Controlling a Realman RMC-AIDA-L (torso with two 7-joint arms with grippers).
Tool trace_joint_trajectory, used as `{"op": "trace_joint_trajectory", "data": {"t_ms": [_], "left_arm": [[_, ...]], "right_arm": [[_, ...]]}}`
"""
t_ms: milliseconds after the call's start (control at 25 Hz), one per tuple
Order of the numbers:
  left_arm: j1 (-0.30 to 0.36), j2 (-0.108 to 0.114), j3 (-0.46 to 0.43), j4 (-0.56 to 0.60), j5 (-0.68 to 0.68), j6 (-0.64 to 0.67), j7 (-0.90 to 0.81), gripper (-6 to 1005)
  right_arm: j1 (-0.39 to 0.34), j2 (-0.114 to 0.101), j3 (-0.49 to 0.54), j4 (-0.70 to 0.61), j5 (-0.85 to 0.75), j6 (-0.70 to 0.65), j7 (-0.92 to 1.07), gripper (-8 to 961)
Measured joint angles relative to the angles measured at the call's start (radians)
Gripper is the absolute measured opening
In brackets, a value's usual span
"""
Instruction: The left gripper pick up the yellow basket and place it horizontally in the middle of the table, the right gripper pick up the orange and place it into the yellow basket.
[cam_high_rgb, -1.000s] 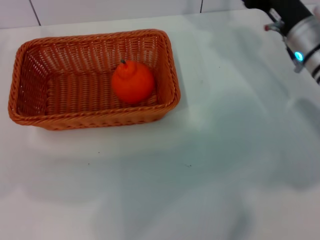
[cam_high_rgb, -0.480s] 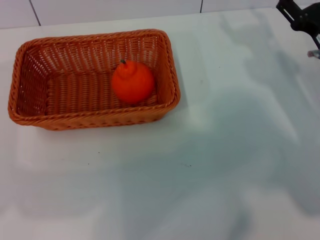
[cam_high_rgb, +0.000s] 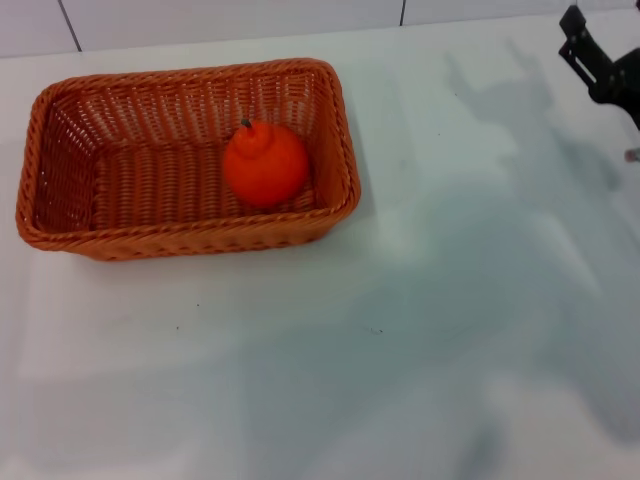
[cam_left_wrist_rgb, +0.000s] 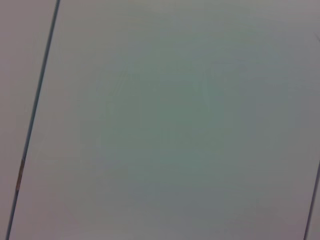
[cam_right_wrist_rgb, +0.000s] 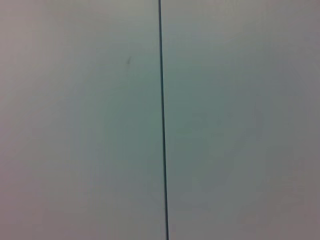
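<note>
Surface: plain white surface (cam_high_rgb: 420, 300), tiled wall behind.
Yellow basket (cam_high_rgb: 60, 215): lying flat, left of middle.
Orange (cam_high_rgb: 265, 165): inside basket, near its right end.
Right gripper (cam_high_rgb: 598, 62): far right edge, well clear, open.
Left gripper: out of sight.
Progress: both placements apparently done; nothing left.
</note>
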Motion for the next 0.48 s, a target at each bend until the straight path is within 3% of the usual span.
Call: {"op": "trace_joint_trajectory", "data": {"t_ms": [480], "left_arm": [[-0.027, 0.003, -0.002, -0.097, -0.053, 0.001, 0.117, 886]], "right_arm": [[0.025, 0.002, -0.055, 0.111, 0.002, -0.023, 0.03, 944]]}}
